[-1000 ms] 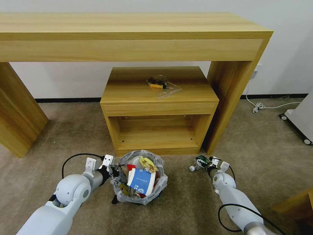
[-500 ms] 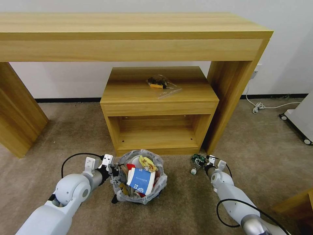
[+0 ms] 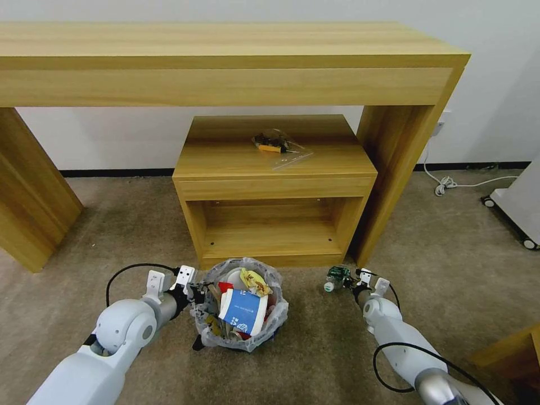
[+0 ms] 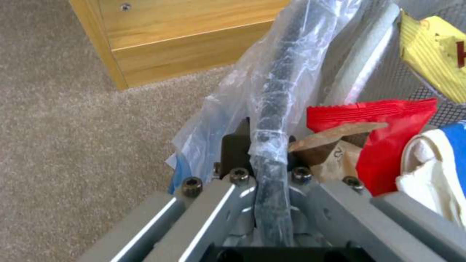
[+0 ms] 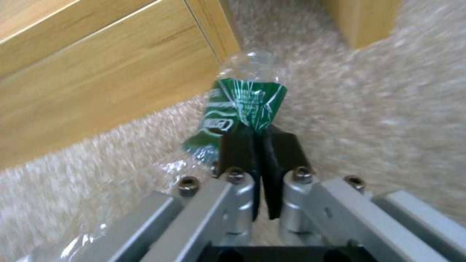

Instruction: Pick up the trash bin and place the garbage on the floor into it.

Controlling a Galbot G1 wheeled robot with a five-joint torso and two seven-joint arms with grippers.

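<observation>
The trash bin (image 3: 279, 315), black with a crinkled clear liner, sits low in front of the cabinet and holds garbage: a blue-white carton (image 3: 243, 311), a yellow wrapper (image 3: 256, 281) and a red wrapper (image 4: 383, 127). My left gripper (image 3: 194, 291) is shut on the bin's bag-covered rim (image 4: 274, 91) at its left side. To the right of the bin, my right gripper (image 3: 351, 281) is shut on a crushed green bottle (image 3: 336, 274) just above the carpet. In the right wrist view the bottle (image 5: 238, 105) sticks out past the closed fingertips (image 5: 238, 145).
A low wooden cabinet (image 3: 275, 185) stands right behind the bin, with a yellow-black item in a clear bag (image 3: 278, 147) on top. The big table's leg (image 3: 394, 169) rises just behind the right gripper. A white cable (image 3: 450, 181) and a wheeled base (image 3: 517, 214) lie far right.
My right gripper has closed on the green bottle. The left gripper and the bin have stayed put.
</observation>
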